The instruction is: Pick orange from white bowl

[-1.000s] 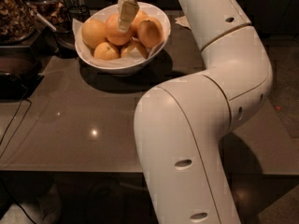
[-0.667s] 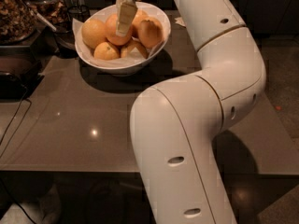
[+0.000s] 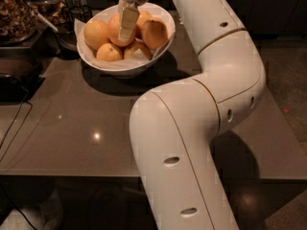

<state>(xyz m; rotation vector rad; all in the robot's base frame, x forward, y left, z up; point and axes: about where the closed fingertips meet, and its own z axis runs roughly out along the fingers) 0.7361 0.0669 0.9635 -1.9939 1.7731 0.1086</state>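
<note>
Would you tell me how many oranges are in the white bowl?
6 oranges: left, centre behind the gripper at, back, right, front left, front middle. More may hide beneath in the white bowl.

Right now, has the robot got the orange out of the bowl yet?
Not yet. Reaching is still under way: the gripper is coming down over the oranges in the white bowl. In hand: nothing yet; the gripper is still opening. Left: gripping the orange and lifting it out, since it rests among the other oranges.
</note>
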